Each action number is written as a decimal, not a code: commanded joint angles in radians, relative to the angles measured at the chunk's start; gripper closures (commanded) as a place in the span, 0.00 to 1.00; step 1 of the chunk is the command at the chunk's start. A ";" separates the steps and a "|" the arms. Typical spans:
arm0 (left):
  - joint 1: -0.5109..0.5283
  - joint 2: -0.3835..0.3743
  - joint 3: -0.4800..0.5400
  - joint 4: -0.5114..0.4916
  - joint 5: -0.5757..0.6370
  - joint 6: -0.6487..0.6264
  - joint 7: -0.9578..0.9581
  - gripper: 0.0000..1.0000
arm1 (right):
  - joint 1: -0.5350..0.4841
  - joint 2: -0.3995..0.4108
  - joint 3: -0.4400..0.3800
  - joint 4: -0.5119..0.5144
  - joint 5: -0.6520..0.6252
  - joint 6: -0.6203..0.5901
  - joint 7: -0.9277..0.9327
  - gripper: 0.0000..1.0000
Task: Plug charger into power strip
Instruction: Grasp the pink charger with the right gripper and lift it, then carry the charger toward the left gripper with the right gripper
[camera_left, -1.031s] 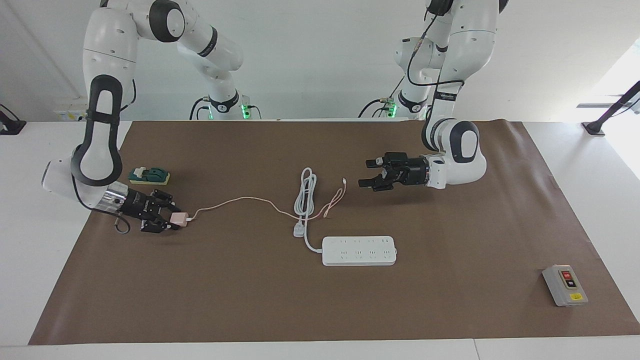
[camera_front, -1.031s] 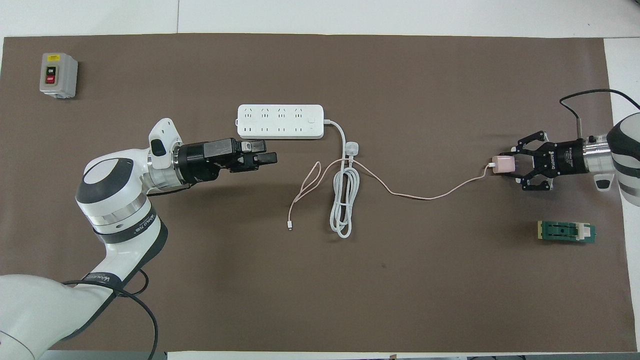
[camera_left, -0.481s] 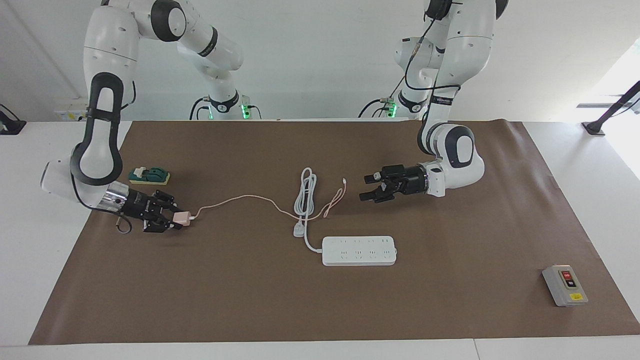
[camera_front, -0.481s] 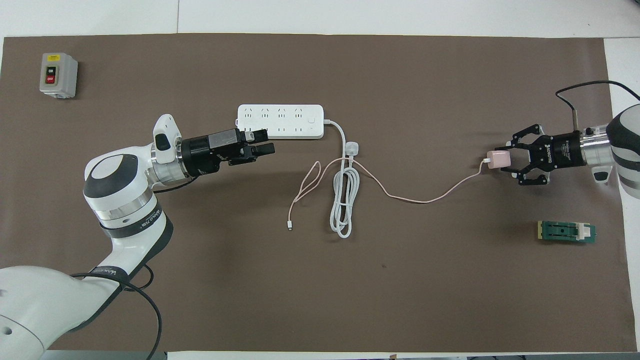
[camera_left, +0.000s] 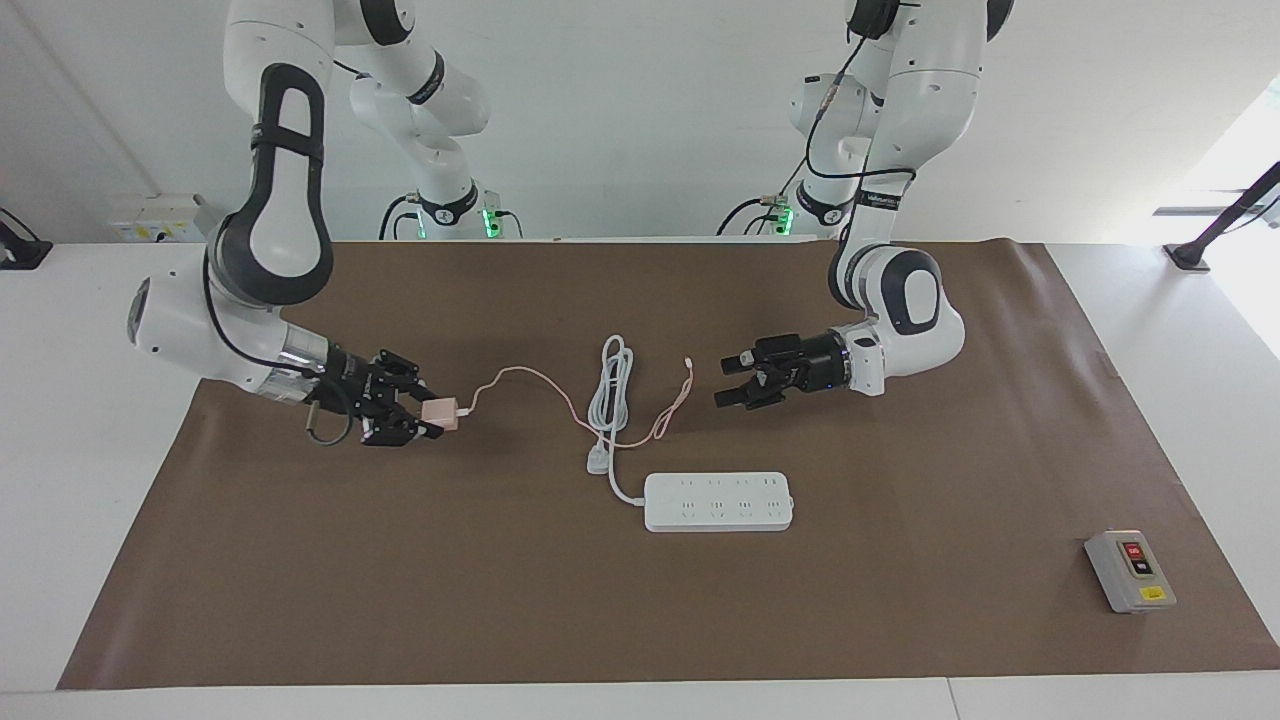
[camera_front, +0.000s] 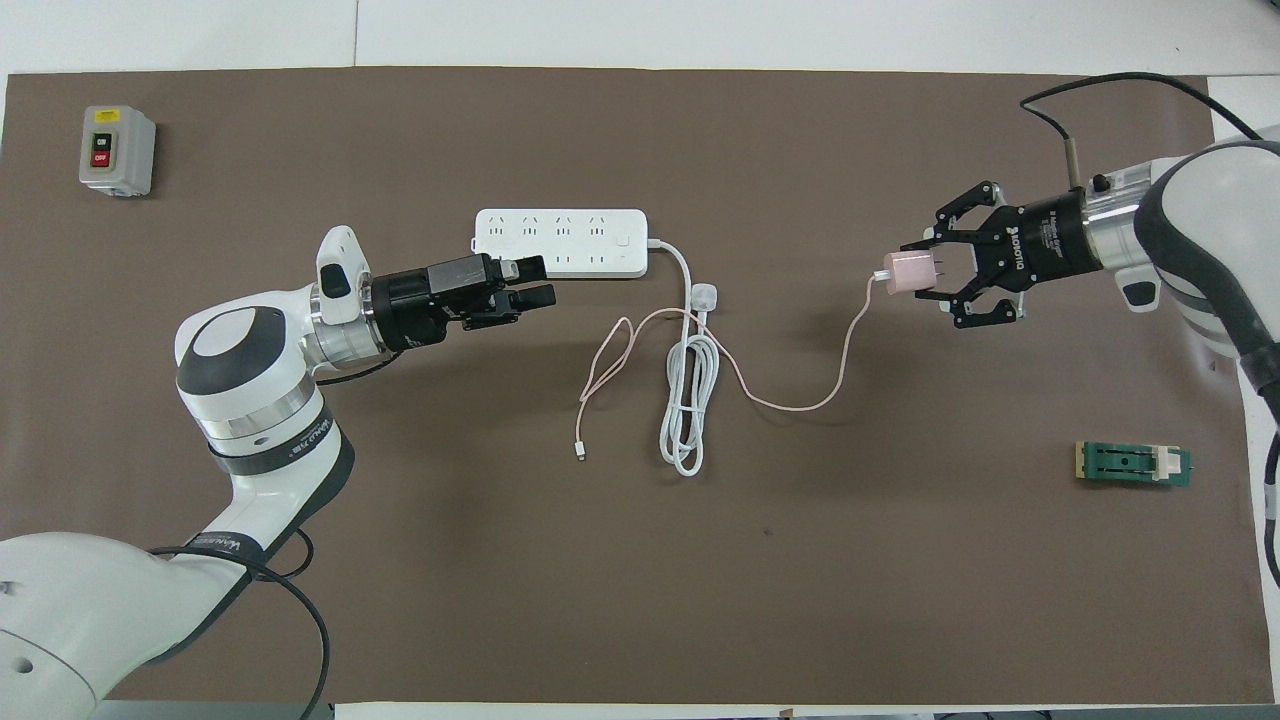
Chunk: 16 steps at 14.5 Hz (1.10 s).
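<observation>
My right gripper (camera_left: 432, 412) (camera_front: 918, 272) is shut on the charger (camera_left: 441, 411) (camera_front: 906, 273), a small pale pink cube, and holds it well above the mat toward the right arm's end. The charger's thin pink cable (camera_left: 520, 376) (camera_front: 800, 402) trails across the mat to a loose loop near the middle. The power strip (camera_left: 718, 501) (camera_front: 560, 243), long, flat and white, lies at the middle of the mat, farther from the robots than the loop. Over the mat beside the strip's nearer edge hangs my left gripper (camera_left: 730, 381) (camera_front: 538, 280), open and holding nothing.
The strip's thick white cord (camera_left: 612, 385) (camera_front: 688, 400) lies bundled, its white plug (camera_left: 597, 461) (camera_front: 705, 296) beside the strip. A grey button box (camera_left: 1130, 570) (camera_front: 117, 150) sits toward the left arm's end. A small green part (camera_front: 1133, 464) lies toward the right arm's end.
My right gripper has carried the charger up and toward the middle of the table, dragging the cable into a tighter curve. The left gripper has shifted slightly toward the strip.
</observation>
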 joint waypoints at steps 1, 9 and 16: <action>-0.014 0.013 0.008 0.017 -0.019 0.013 -0.011 0.00 | 0.088 -0.021 -0.004 0.012 0.059 0.035 0.120 1.00; 0.001 0.031 0.008 0.050 -0.018 -0.031 -0.011 0.00 | 0.387 -0.027 -0.003 0.027 0.122 0.347 0.337 1.00; 0.004 0.046 0.010 0.061 -0.018 -0.073 -0.006 0.00 | 0.519 0.093 -0.004 0.149 0.120 0.429 0.403 1.00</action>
